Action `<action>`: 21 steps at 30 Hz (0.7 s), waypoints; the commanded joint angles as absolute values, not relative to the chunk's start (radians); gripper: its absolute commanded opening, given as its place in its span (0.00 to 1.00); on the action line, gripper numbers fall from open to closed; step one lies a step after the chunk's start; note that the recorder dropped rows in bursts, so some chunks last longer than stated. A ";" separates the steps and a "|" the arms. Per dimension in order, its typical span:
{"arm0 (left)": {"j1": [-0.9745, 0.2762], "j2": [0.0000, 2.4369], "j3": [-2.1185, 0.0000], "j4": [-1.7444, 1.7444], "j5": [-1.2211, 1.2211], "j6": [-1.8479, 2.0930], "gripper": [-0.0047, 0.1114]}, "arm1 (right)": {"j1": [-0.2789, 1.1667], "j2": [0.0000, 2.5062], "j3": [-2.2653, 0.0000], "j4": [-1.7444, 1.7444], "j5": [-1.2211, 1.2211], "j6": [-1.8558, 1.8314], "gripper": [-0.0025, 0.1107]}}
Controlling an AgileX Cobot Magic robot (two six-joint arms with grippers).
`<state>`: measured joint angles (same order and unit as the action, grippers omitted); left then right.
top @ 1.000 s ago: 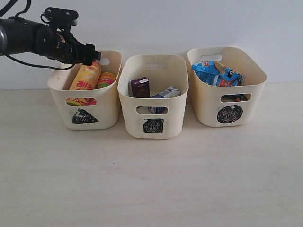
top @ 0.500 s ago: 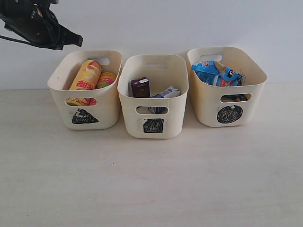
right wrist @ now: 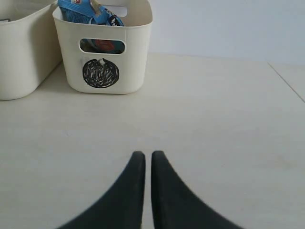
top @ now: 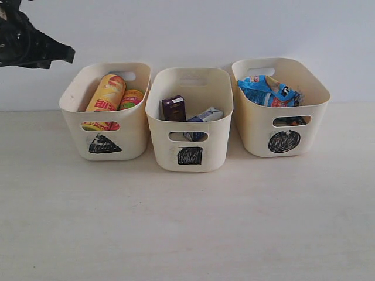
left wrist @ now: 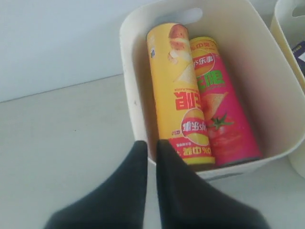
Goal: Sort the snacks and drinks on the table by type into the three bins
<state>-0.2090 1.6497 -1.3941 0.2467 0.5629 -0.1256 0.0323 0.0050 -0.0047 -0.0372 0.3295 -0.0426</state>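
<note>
Yellow can and pink can, both Chinese-lettered, lie in the bin just beyond your closed, empty left gripper. Your right gripper is closed too.

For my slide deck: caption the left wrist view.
Shut left gripper near the bin holding the yellow chip can beside the pink chip can.

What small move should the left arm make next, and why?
Probably draw the left end effector back to rest, away from the triangle bin. It is shut and empty; the yellow can and pink can lie in that bin, the purple carton and blue-white carton in the square bin, the noodle bags in the circle bin, and nothing shows on the table.
</note>
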 commanded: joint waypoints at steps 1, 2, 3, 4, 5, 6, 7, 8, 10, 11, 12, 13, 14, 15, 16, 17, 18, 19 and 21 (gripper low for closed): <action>-0.208 1.533 -1.277 0.252 0.542 -0.155 0.08 | 0.030 0.000 0.000 -0.035 0.322 -0.044 0.05; -0.208 1.507 -1.248 0.252 0.533 -0.167 0.08 | 0.030 0.000 0.000 -0.035 0.322 -0.044 0.05; -0.208 1.486 -1.221 0.252 0.525 -0.179 0.08 | 0.030 0.000 0.000 -0.035 0.322 -0.044 0.05; -0.208 1.461 -1.194 0.252 0.518 -0.197 0.08 | 0.030 0.000 0.000 -0.035 0.322 -0.044 0.05; -0.208 1.436 -1.168 0.252 0.514 -0.212 0.08 | 0.030 0.000 0.000 -0.035 0.322 -0.044 0.05; -0.208 1.417 -1.149 0.250 0.514 -0.225 0.08 | 0.030 0.000 0.000 -0.035 0.322 -0.044 0.05; -0.208 1.388 -1.126 0.241 0.514 -0.243 0.08 | 0.030 0.000 0.000 -0.035 0.322 -0.044 0.05; -0.208 1.364 -1.102 0.238 0.516 -0.259 0.08 | 0.030 0.000 0.000 -0.035 0.322 -0.044 0.05; -0.208 1.311 -1.053 0.240 0.522 -0.263 0.08 | 0.030 0.000 0.000 -0.035 0.322 -0.044 0.05; -0.208 1.289 -1.031 0.242 0.522 -0.263 0.08 | 0.030 0.000 0.000 -0.035 0.322 -0.044 0.05; -0.208 1.267 -1.006 0.245 0.518 -0.263 0.08 | 0.030 0.000 0.000 -0.035 0.322 -0.044 0.05; -0.208 1.233 -0.983 0.247 0.511 -0.263 0.08 | 0.030 0.000 0.000 -0.035 0.322 -0.044 0.05; -0.208 1.211 -0.963 0.247 0.511 -0.263 0.08 | 0.030 0.000 0.000 -0.035 0.322 -0.044 0.05; -0.208 1.183 -0.946 0.247 0.505 -0.263 0.08 | 0.030 0.000 0.000 -0.035 0.322 -0.044 0.05; -0.208 1.158 -0.930 0.247 0.502 -0.263 0.08 | 0.030 0.000 0.000 -0.035 0.322 -0.044 0.05; -0.208 1.137 -0.920 0.247 0.515 -0.261 0.08 | 0.030 0.000 0.000 -0.035 0.322 -0.044 0.05; -0.208 1.112 -0.913 0.247 0.529 -0.255 0.08 | 0.030 0.000 0.000 -0.035 0.322 -0.044 0.05; -0.208 1.089 -0.903 0.247 0.555 -0.255 0.08 | 0.030 0.000 0.000 -0.035 0.322 -0.044 0.05; -0.208 1.052 -0.891 0.243 0.577 -0.255 0.08 | 0.030 0.000 0.000 -0.035 0.322 -0.044 0.05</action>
<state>-0.2090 1.1003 -0.9117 0.2467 0.5448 -0.2504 0.0323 0.0050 -0.0047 -0.0372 0.3295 -0.0426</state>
